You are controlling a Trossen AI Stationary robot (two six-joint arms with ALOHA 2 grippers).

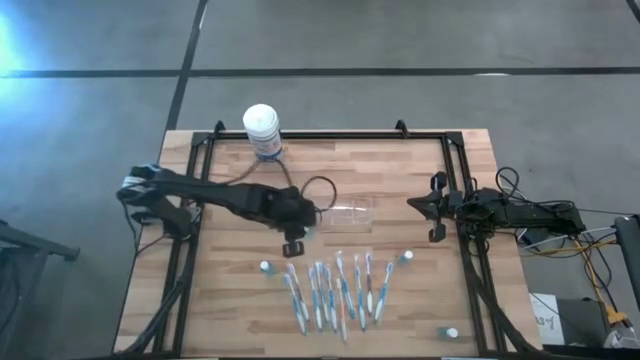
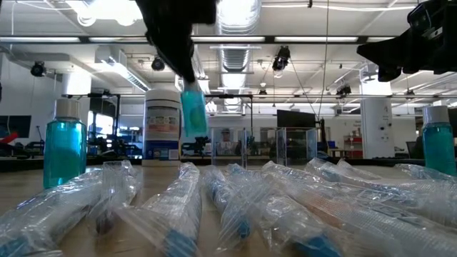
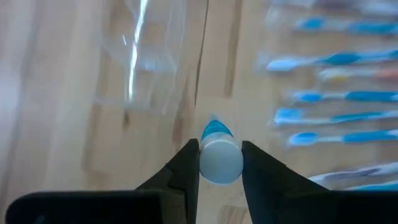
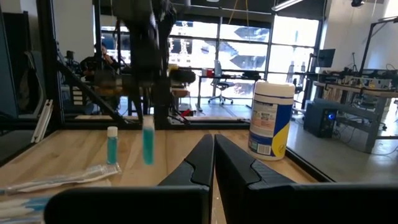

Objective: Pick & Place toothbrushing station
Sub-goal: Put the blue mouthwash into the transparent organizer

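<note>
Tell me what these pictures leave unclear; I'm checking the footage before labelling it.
- Holder: high view, see-through and faint, so its compartments can't be made out; blurred in the left wrist view.
- Bottle in the left gripper: left wrist view shows only its white cap end and part of its blue body; the low view blurs it.
- Toothbrushes: low view, wrappers blur them, so no count.
- Right gripper: right wrist view, fingers cut off by the bottom edge.

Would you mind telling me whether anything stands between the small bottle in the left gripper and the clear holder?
Nothing visible does. The left gripper holds the blue bottle above bare wood right beside the clear holder; the wrapped toothbrushes lie on the gripper's other side.
</note>
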